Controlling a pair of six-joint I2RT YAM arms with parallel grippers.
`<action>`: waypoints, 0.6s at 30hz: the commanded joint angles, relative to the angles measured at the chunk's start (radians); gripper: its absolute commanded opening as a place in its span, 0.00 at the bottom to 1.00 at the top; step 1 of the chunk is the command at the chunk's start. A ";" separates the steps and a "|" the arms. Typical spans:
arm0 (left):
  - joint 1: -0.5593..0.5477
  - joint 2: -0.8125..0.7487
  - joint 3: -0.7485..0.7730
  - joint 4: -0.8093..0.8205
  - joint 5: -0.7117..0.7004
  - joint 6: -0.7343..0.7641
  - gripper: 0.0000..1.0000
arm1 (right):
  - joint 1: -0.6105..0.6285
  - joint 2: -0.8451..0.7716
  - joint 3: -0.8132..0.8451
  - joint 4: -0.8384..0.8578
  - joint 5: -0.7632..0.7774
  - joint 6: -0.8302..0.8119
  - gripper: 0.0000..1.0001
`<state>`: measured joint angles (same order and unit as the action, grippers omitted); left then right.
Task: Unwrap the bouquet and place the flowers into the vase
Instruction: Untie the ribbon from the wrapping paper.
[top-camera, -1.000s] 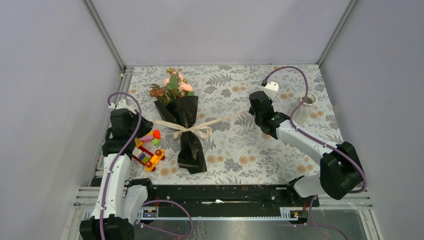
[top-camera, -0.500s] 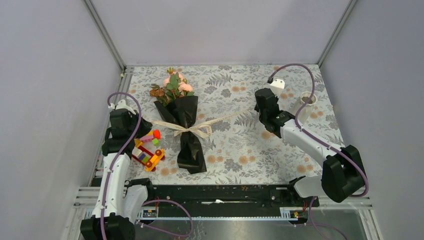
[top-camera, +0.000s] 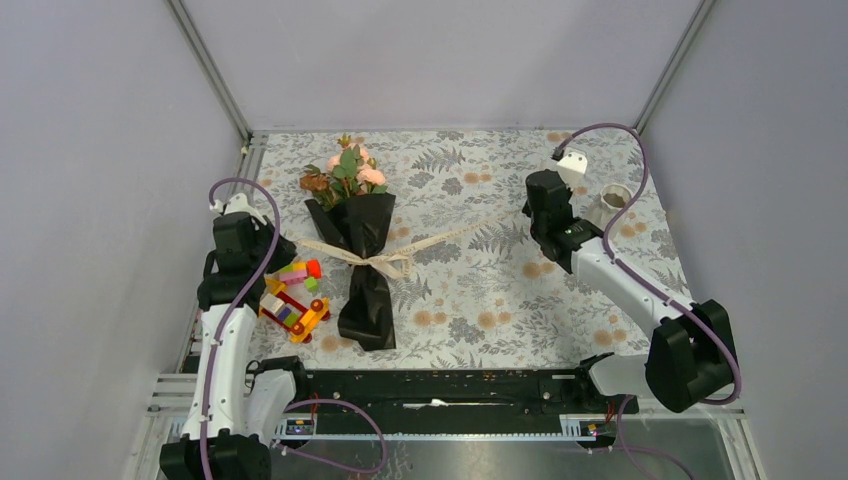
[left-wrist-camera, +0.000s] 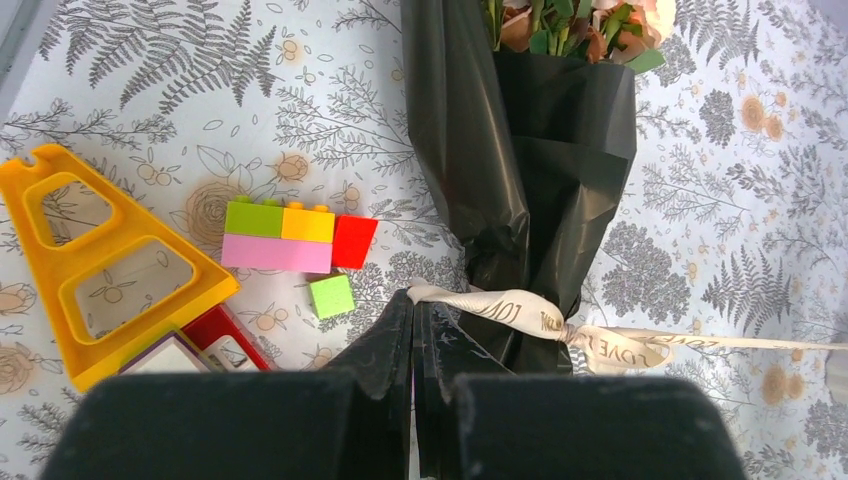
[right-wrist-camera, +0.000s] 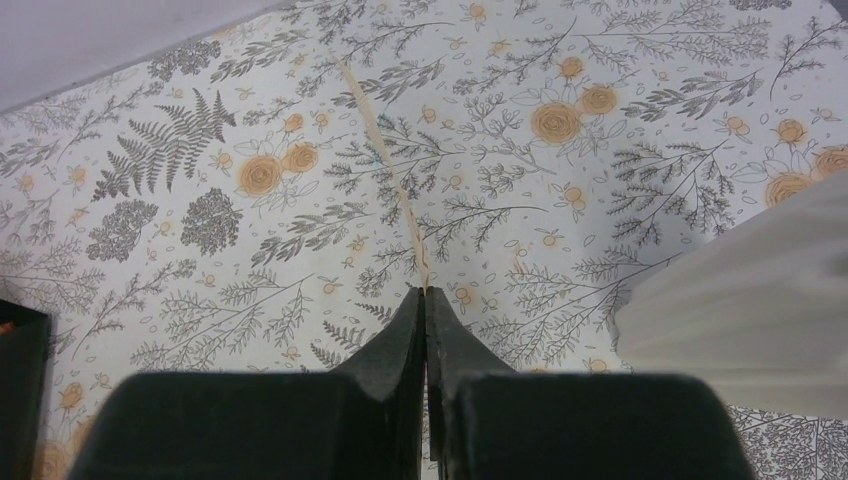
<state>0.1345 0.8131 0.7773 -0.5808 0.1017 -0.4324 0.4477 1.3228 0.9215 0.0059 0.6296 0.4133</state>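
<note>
My right gripper (right-wrist-camera: 424, 294) is clenched on the far-right end of the ribbon (right-wrist-camera: 386, 152), the jaws pressed together with only the thin cream strip between them. My left gripper (left-wrist-camera: 413, 300) is clamped the same way on the ribbon's other end, right beside the black wrap. Between the two, the ribbon runs in a drawn line across the table (top-camera: 480, 300), passing round the waist of the bouquet (top-camera: 365, 250), where a small knot sits against the paper.

The bouquet lies flat, left of centre, narrow tail toward the near edge and mouth toward the far wall. The flowers (top-camera: 345, 172) are all inside the wrap, pink heads and green leaves spilling out of its mouth.

The vase (top-camera: 612, 203) stands at the far right, just beside my right wrist (its ribbed white side fills the right edge of that wrist view). Its mouth looks dark; I cannot tell what, if anything, is inside.

A toy car (top-camera: 292, 306) and loose blocks (left-wrist-camera: 290, 237) lie just left of the wrap, near my left arm.
</note>
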 joint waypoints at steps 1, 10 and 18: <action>0.011 -0.010 0.056 0.008 -0.048 0.036 0.00 | -0.023 -0.031 0.052 0.005 0.017 -0.021 0.00; 0.013 -0.019 0.095 -0.030 -0.098 0.081 0.00 | -0.055 -0.041 0.058 0.005 0.009 -0.023 0.00; 0.013 -0.049 0.112 -0.038 -0.140 0.115 0.00 | -0.070 -0.045 0.062 0.005 0.004 -0.025 0.00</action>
<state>0.1387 0.7921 0.8322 -0.6426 0.0132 -0.3546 0.3893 1.3125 0.9340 0.0044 0.6163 0.4034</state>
